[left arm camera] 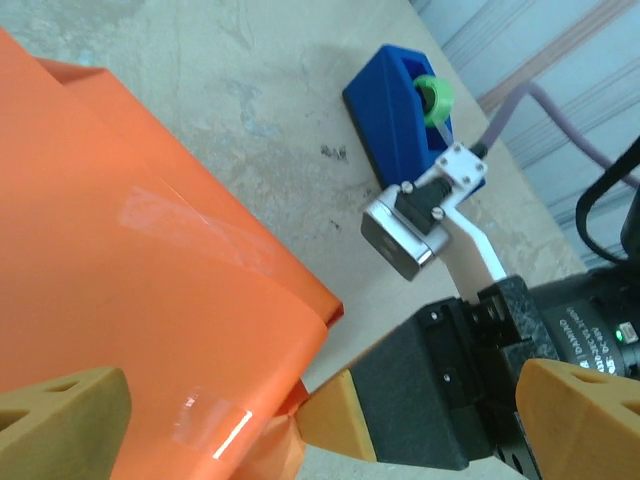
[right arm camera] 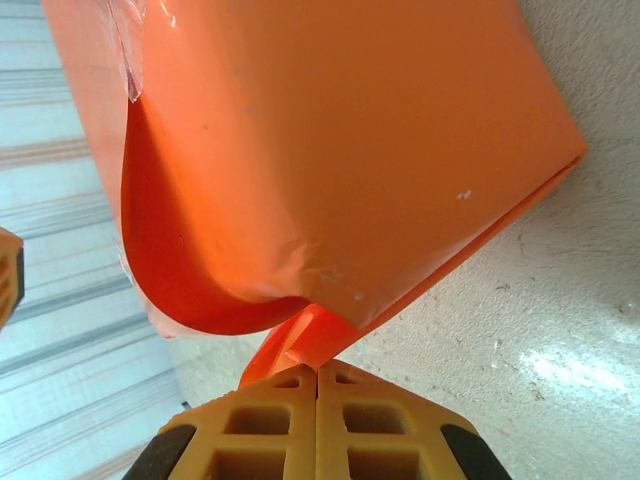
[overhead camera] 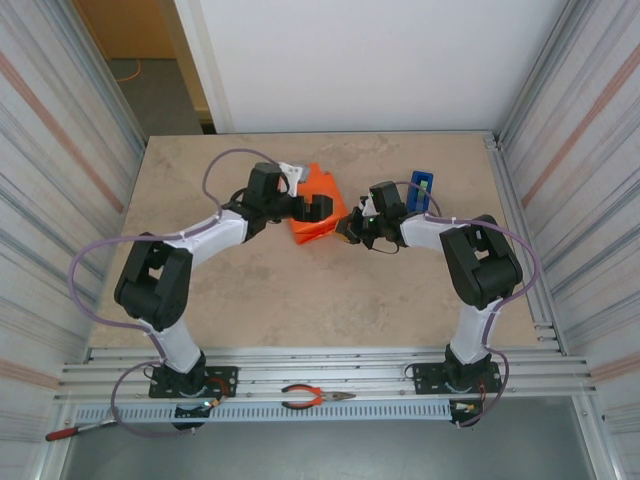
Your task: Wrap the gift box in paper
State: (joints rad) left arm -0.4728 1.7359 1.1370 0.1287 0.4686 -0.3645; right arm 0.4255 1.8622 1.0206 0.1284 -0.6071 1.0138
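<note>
box [overhead camera: 313, 226] wrapped in orange paper [right arm camera: 350, 150], mid surface [overhead camera: 300, 300]
right hand [right arm camera: 318, 372] clenched on a corner flap; left hand [overhead camera: 312, 205] released, spread wide over the box. a hard pull could tear the thin flap or drag the box. beige stone-look surface, blue dispenser [overhead camera: 421, 190] near, striped fabric-like walls [overhead camera: 60, 150]

We find the table [overhead camera: 260, 290] bright and evenly lit from above, shadows faint and soft close under the paper [overhead camera: 315, 212]. Far to either side of the paper, the walls [overhead camera: 60, 150] lean outward in the overhead view. Close up, a white streak of glare sits on the paper, its curled underside sinks into deeper shade, and a pale hot spot shines on the table just right of it.
</note>
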